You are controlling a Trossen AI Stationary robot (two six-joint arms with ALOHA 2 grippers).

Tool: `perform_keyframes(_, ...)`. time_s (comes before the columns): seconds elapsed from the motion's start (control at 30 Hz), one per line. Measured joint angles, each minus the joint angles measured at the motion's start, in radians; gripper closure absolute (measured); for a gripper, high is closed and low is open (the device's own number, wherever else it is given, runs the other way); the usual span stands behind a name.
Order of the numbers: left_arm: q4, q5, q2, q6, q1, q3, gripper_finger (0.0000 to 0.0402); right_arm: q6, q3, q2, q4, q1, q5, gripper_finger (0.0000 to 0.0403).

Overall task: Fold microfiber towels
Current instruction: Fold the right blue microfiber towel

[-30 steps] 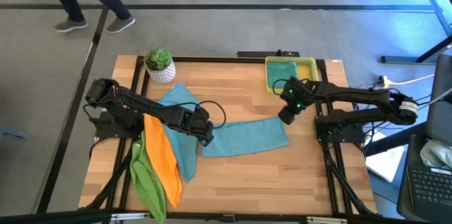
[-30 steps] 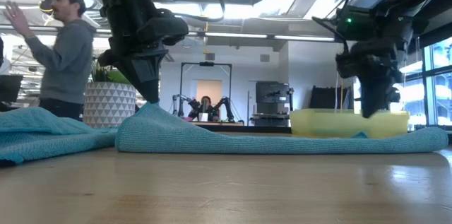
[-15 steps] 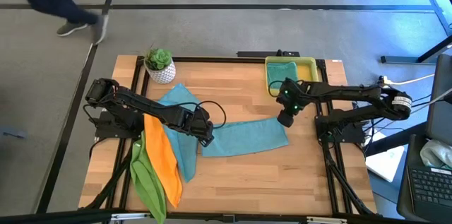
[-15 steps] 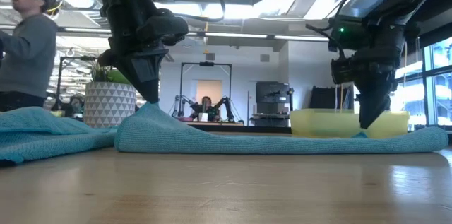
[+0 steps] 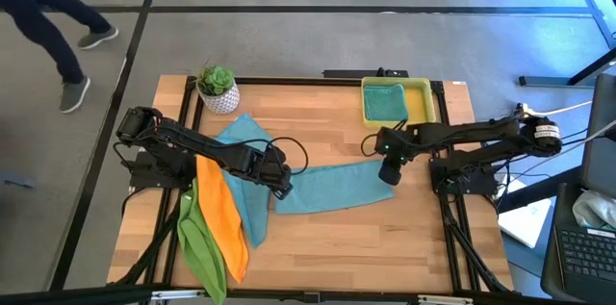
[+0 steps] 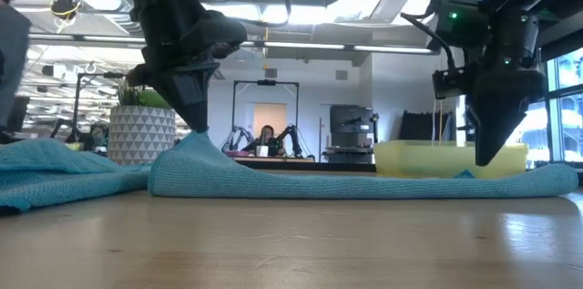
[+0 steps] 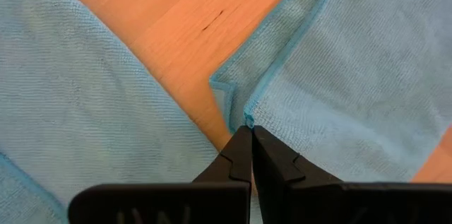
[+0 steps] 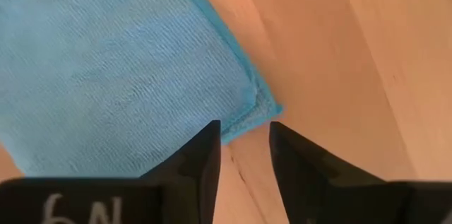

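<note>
left gripper [image 5: 280, 190]: clamped tight on teal towel [image 5: 332, 188] corner, 9 o'clock end
right gripper [image 5: 388, 174]: just spread half open, moved over 3 o'clock corner, nothing grabbed yet
meaning: fold-over pinch probably next

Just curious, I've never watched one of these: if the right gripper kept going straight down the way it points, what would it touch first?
Probably the corner of the teal towel. The right gripper points down with fingers open over that corner, wood showing beside it. Its height above is hard to judge.
</note>
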Motion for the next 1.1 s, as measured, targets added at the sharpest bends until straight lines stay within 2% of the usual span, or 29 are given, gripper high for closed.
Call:
perform_keyframes(0.1, 0.013, 0.000, 0.000, 0.000, 0.000, 0.000, 0.0402, 0.019, 0.000, 0.011, -0.002, -0.018, -0.017, 0.0273)
perform_keyframes(0.33, 0.018, 0.000, 0.000, 0.007, -0.001, 0.000, 0.0402, 0.001, 0.000, 0.062, 0.083, -0.054, -0.159, 0.0265)
perform_keyframes(0.8, 0.041, 0.003, 0.000, 0.000, -0.023, 0.000, 0.0402, -0.041, 0.002, 0.082, 0.083, -0.151, -0.128, 0.0266)
perform_keyframes(1.1, 0.046, 0.000, 0.000, 0.001, -0.022, 0.000, 0.0402, -0.061, 0.002, 0.130, 0.109, -0.179, -0.178, 0.0313)
